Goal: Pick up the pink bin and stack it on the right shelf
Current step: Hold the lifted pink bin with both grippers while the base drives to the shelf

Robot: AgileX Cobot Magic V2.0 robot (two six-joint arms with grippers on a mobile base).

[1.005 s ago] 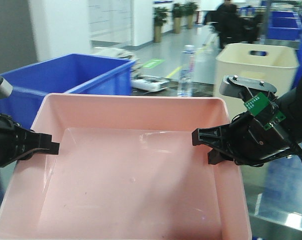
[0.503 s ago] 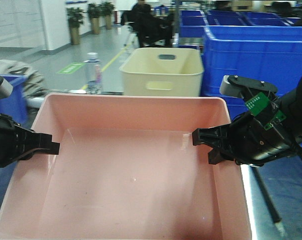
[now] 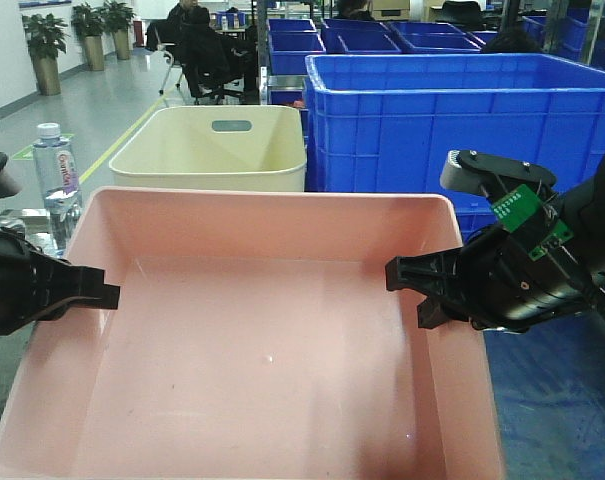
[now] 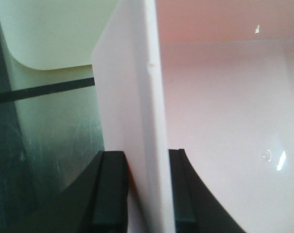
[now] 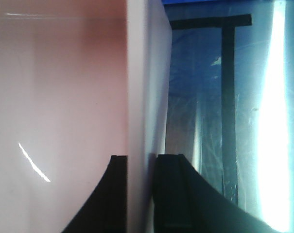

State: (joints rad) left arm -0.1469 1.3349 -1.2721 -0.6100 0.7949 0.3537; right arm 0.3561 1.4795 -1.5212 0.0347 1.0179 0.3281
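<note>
You are carrying the large shallow pale-pink plastic bin [image 3: 262, 340] level and close in front of the robot, with one arm on each side wall so that the weight is sharing evenly. Your black left gripper [image 4: 147, 162] is pinching the left wall, with the jaws closed down to the thickness of the wall. Your black right gripper [image 5: 142, 162] is clamping the right wall in the same way. Under that wall the dark glossy shelf with black tape strips [image 5: 205, 121] is showing, so I judge the bin is hanging over its place. Beyond, a cream plastic bin with a handle slot [image 3: 217, 150] and big blue plastic crates [image 3: 462, 110] are standing; lower clear of them
</note>
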